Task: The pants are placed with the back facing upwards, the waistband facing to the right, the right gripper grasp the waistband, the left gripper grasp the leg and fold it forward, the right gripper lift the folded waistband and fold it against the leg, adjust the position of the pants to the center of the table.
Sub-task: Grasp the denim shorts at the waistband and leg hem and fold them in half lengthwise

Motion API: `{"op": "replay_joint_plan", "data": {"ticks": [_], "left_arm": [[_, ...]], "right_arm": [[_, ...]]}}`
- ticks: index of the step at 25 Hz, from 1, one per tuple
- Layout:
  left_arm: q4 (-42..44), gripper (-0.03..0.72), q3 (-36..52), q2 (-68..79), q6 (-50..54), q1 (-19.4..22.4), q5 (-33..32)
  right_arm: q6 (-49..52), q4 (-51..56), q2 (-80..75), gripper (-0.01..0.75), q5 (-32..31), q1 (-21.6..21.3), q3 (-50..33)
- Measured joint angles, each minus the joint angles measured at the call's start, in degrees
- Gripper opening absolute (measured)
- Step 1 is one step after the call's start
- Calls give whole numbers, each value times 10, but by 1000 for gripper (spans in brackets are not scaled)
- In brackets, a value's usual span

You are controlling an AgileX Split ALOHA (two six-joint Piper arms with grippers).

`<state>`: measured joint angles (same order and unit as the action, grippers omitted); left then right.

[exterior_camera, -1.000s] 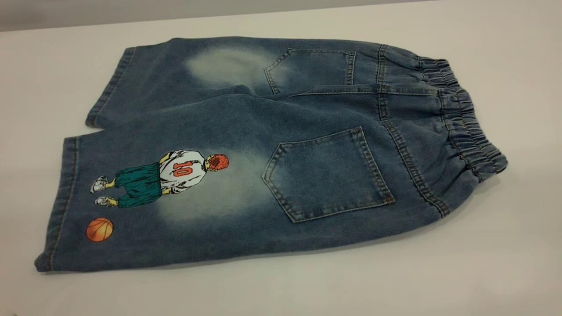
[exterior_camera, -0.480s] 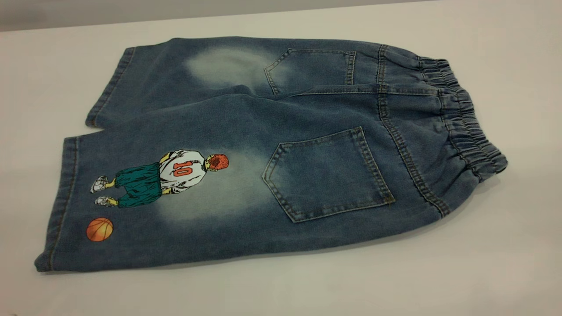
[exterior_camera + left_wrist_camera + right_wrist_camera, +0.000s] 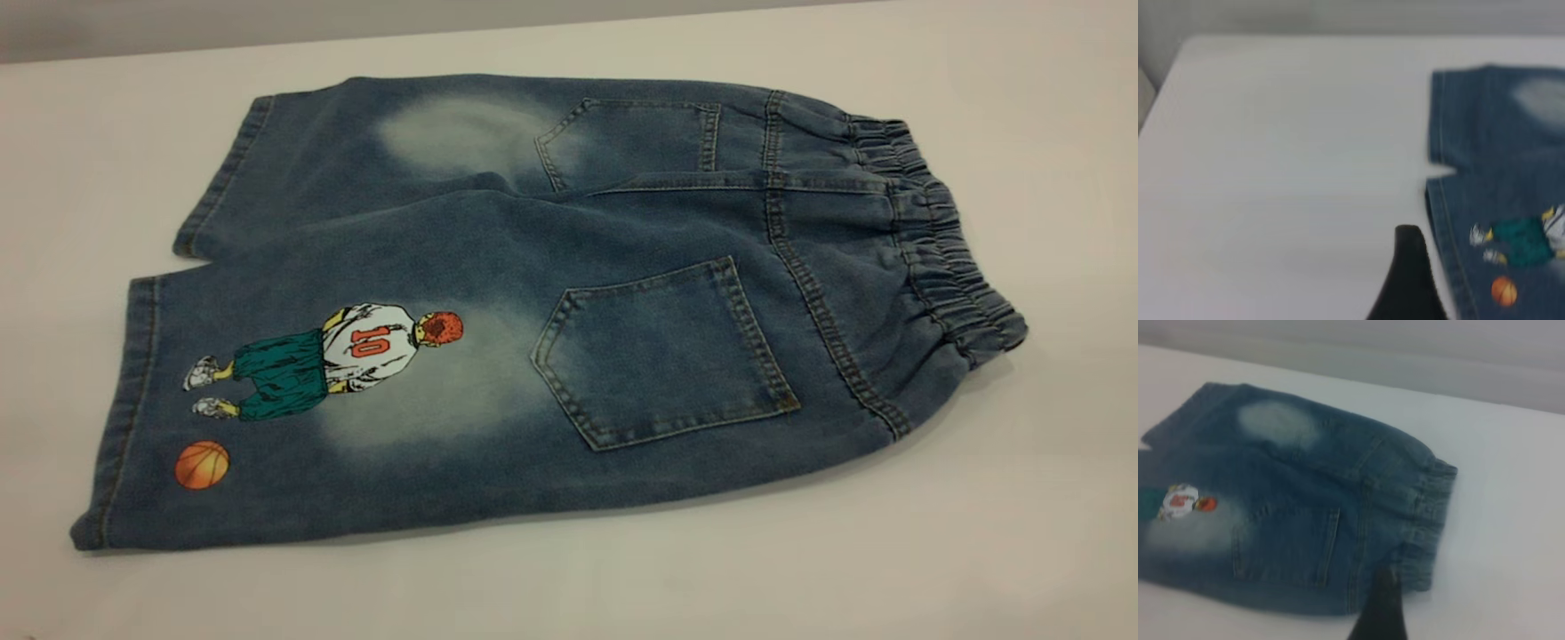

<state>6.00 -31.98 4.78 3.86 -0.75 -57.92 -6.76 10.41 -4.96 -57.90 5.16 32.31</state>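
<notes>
Lying flat on the counter [image 3: 978,107], the pants [image 3: 569,302] are sitting untouched; left gripper [image 3: 1408,280] is high up, still well short of the leg [image 3: 1498,267] hem, right gripper [image 3: 1381,610] also high, well short of the waistband [image 3: 1428,513]. Jaws' spread: cannot tell.

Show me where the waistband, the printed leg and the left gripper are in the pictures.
waistband [image 3: 933,240]: exterior view, on the gathered elastic band.
printed leg [image 3: 293,427]: exterior view, on the denim below the player print.
left gripper [image 3: 1410,280]: left wrist view, on its one visible black finger.

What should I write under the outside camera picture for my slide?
Printed denim pants lie flat on the table, waistband at the right.
</notes>
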Motion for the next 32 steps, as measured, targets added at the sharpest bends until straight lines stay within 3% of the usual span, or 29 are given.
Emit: {"op": "replay_joint_plan", "data": {"ticks": [15,20,24,32], "left_arm": [[-7,516,-249,365,12,0,122],[-7,516,-323,503,12,0,166],[-21,516,-335,599,12,0,212],[-45,516,-335,718,12,0,326]], "right_arm": [[3,75,-340,569,198,0,180],[2,91,-455,569,204,0,210],[-9,121,-539,569,168,0,232],[-147,248,-681,569,150,0,241]]}}
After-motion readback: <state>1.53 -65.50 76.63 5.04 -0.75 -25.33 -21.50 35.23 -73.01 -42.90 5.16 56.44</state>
